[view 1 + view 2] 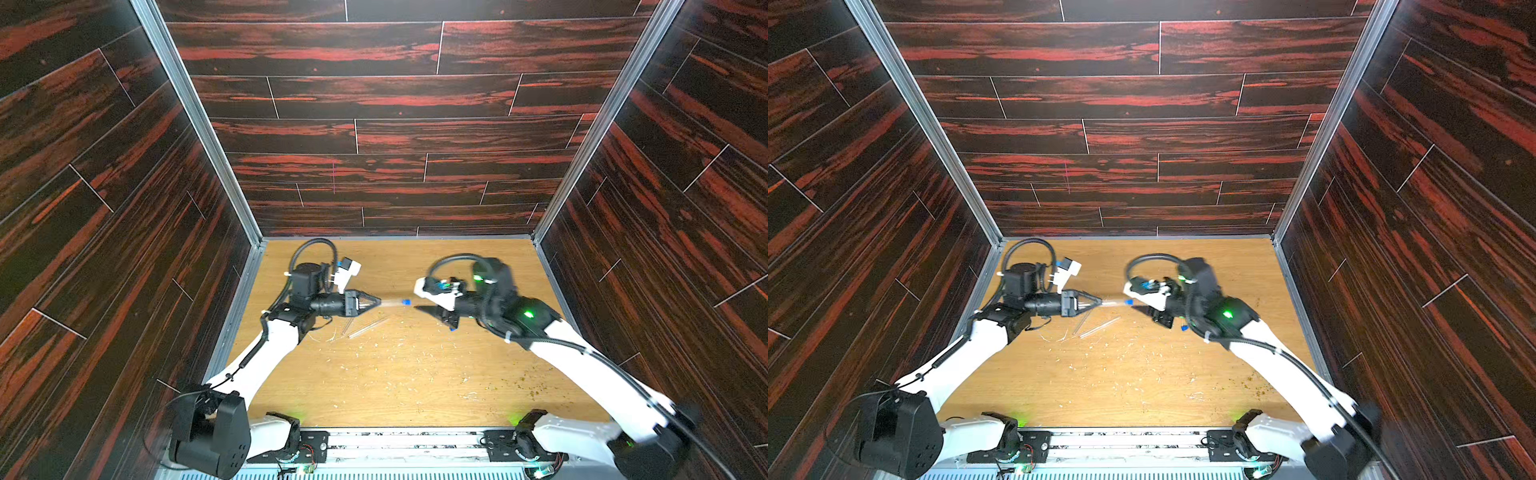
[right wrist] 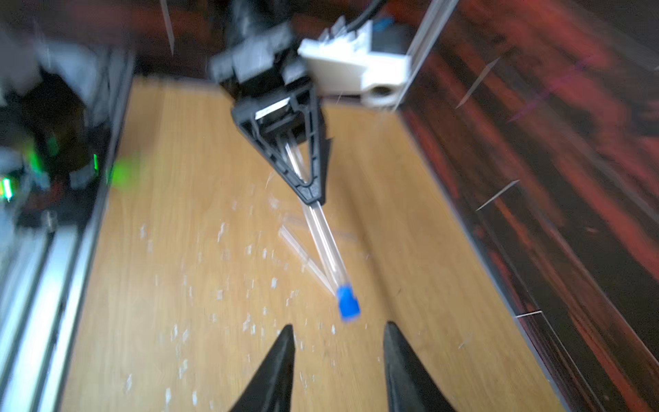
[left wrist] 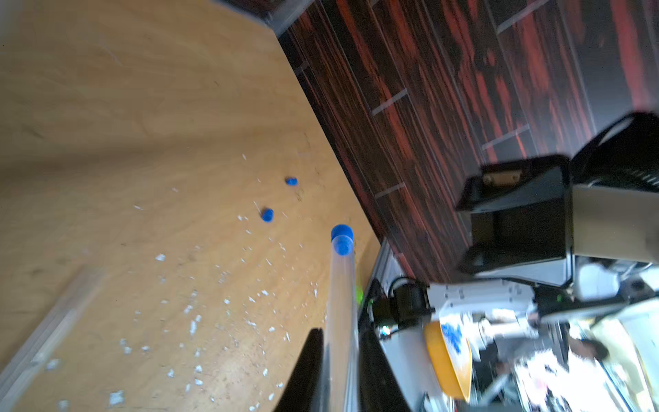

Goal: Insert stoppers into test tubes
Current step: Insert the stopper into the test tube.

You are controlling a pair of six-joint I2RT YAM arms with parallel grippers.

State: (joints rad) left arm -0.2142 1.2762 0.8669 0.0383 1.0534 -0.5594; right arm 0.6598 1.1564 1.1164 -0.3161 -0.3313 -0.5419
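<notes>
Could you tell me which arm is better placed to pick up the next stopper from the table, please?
Probably the right. The right gripper is open and empty, with a loose stopper on the table close beside it. The left gripper is shut on the already stoppered test tube.

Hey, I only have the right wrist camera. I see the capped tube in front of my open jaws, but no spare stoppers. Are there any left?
Observer: Yes. The left wrist view shows two loose blue stoppers lying on the table.
Operator: Where are they from my arm?
Observer: In both top views only one shows, close beside the right arm, on the side nearer the robot's base.
Operator: Is the inserted stopper seated?
Observer: In the left wrist view the inserted stopper has its plug inside the mouth of the held test tube, with its cap outside.
</notes>
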